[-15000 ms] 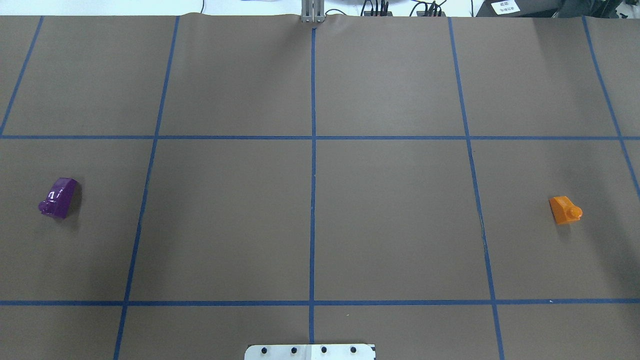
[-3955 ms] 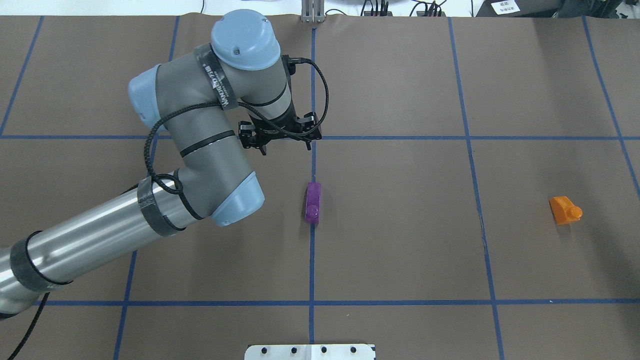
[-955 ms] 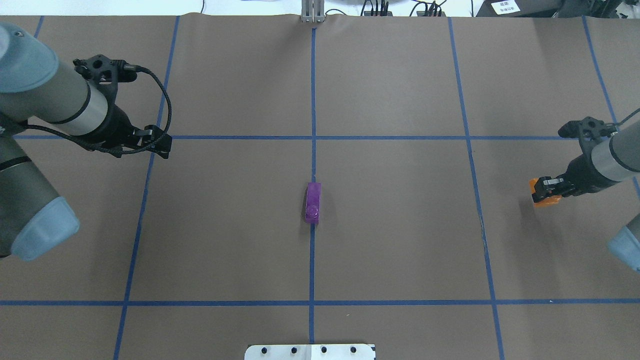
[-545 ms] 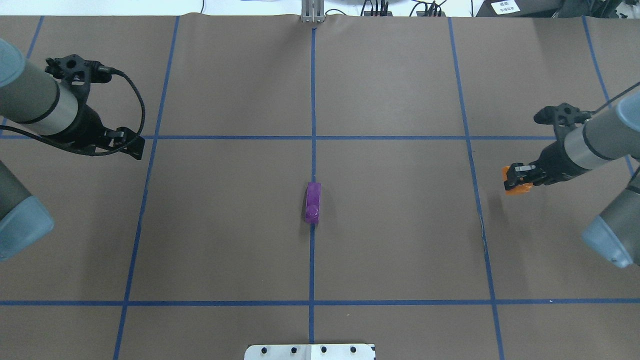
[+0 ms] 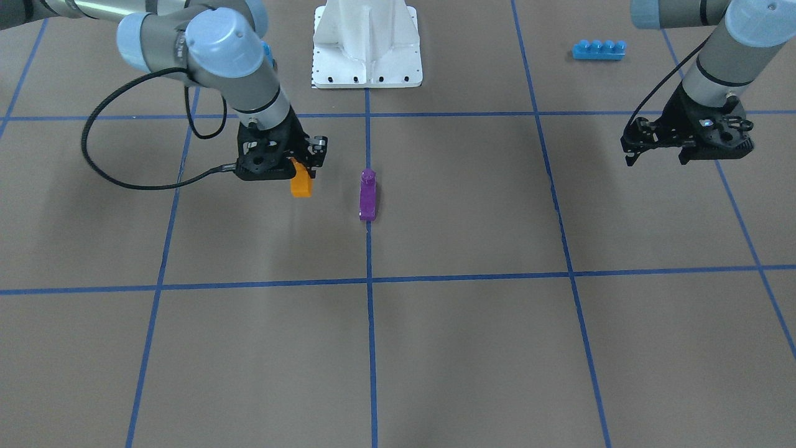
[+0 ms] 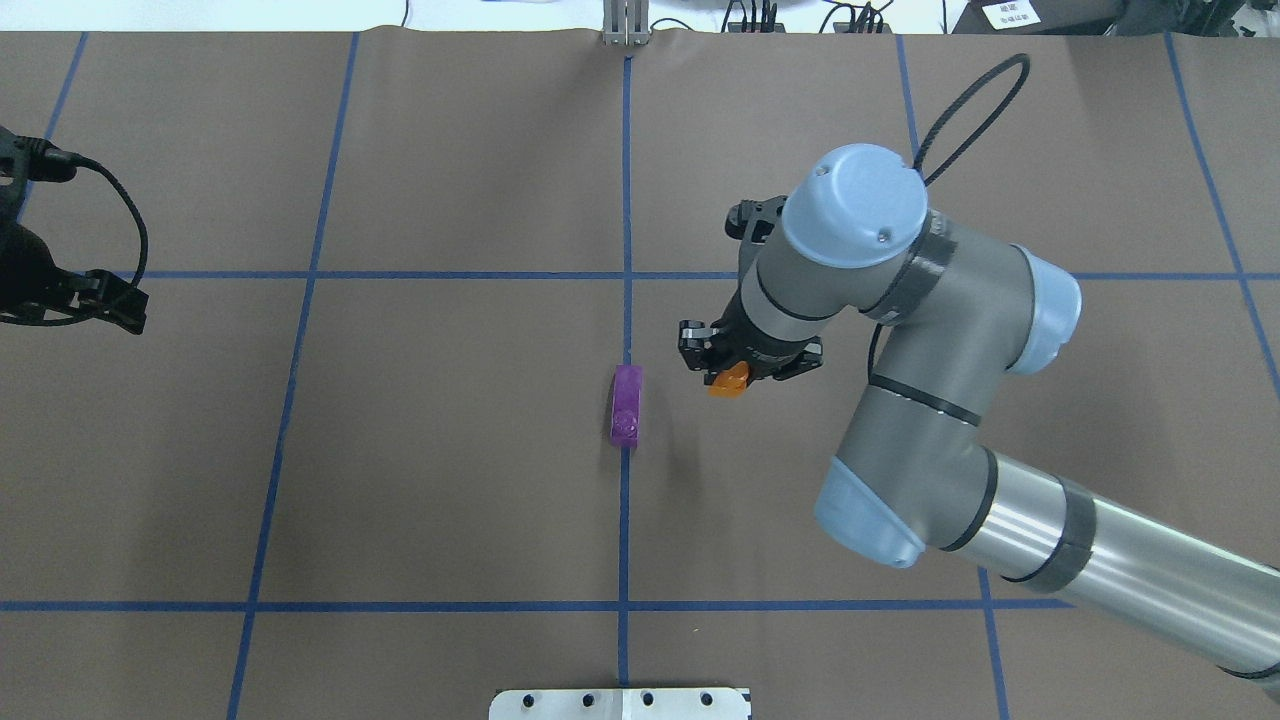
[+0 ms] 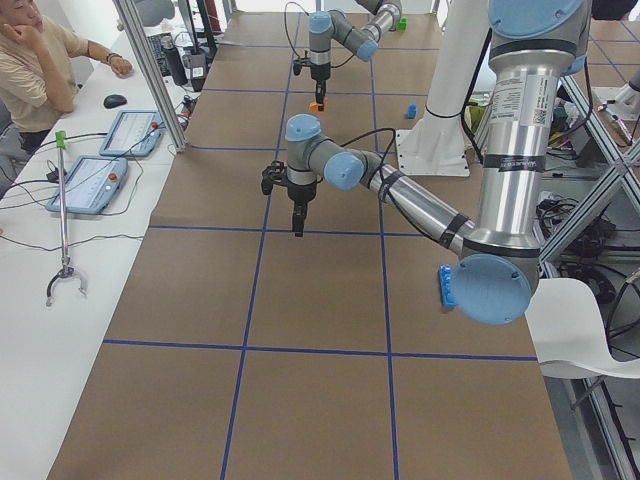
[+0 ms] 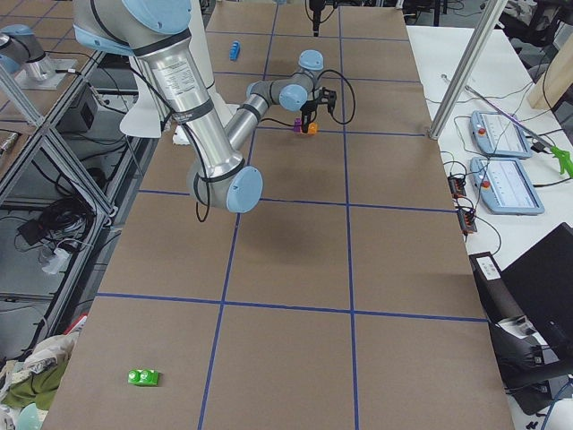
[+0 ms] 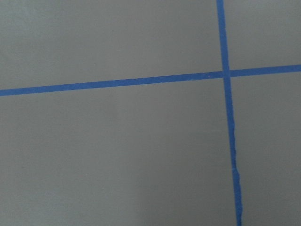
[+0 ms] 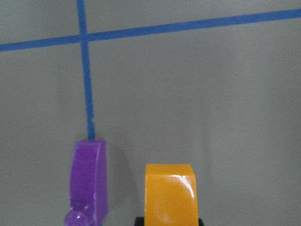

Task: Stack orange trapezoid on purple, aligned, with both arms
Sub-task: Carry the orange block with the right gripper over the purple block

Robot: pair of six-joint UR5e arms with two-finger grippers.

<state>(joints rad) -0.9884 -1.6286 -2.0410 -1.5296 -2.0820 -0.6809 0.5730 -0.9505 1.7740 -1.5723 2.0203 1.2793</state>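
The purple block (image 6: pixel 626 404) lies on the centre tape line, and also shows in the front view (image 5: pixel 367 196) and the right wrist view (image 10: pixel 88 183). My right gripper (image 6: pixel 735 375) is shut on the orange trapezoid (image 6: pixel 730 380) and holds it above the table, just to the right of the purple block and apart from it. The orange trapezoid shows beside the purple in the right wrist view (image 10: pixel 170 195) and in the front view (image 5: pixel 301 181). My left gripper (image 5: pixel 656 160) is open and empty, far off at the table's left side above bare paper.
A long blue four-stud brick (image 5: pixel 598 49) lies near the white base pedestal (image 5: pixel 367 43). A small blue block (image 7: pixel 411 111) sits by the base. A green block (image 8: pixel 143 377) lies at the far right end. An operator (image 7: pixel 40 50) sits at a side table.
My right arm has carried the orange trapezoid from the table's right side to just beside the purple block. My left arm has pulled further left, nearly out of the overhead view.
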